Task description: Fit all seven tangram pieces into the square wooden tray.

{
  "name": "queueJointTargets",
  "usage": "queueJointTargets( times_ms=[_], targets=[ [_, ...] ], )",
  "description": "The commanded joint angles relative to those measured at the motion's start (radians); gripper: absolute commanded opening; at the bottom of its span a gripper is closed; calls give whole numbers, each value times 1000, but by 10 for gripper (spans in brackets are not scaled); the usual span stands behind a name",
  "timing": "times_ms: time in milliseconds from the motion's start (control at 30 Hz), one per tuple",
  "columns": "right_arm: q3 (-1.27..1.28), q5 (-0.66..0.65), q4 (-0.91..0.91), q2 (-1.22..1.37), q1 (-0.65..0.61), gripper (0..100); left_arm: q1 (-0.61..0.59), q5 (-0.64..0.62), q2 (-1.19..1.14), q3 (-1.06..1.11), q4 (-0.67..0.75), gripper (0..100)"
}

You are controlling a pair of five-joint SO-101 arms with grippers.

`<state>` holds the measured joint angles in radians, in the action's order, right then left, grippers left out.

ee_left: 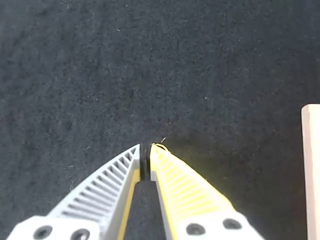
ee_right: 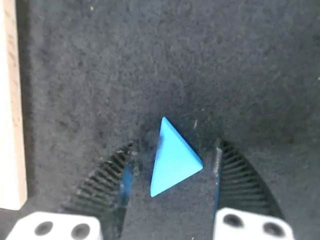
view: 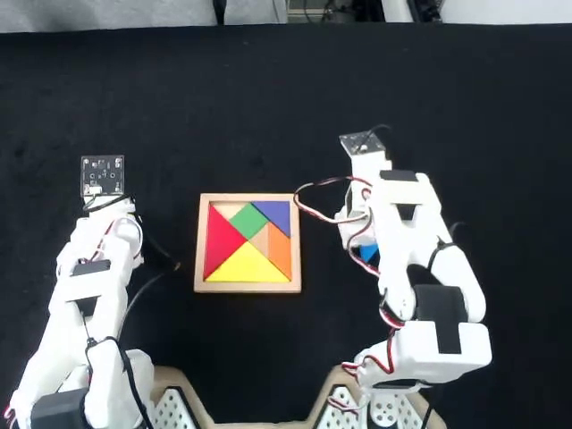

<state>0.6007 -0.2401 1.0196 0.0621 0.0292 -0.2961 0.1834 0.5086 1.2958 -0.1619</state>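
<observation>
The square wooden tray lies at the table's middle. It holds a red, a green, a dark blue, an orange and a yellow piece, with a small bare wooden gap in the centre. A light blue triangle lies flat on the black cloth to the right of the tray. My right gripper is open, one finger on each side of this triangle. My left gripper is shut on nothing, over bare cloth left of the tray.
Black cloth covers the whole table, with wide free room behind the tray. The left arm stands left of the tray, the right arm to its right. Red and white cables loop from the right arm near the tray's right corner.
</observation>
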Motion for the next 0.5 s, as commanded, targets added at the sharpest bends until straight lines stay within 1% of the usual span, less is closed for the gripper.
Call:
queueJointTargets(
  times_ms=[0,300,467],
  targets=[
    [-38,-3,43,-10,-5,237,-8,-8,25,-16,15,51],
    [-38,11,20,-2,-8,234,-8,-8,25,-16,15,51],
    [-36,11,9,-1,-9,147,-8,-8,25,-16,15,51]
  ],
)
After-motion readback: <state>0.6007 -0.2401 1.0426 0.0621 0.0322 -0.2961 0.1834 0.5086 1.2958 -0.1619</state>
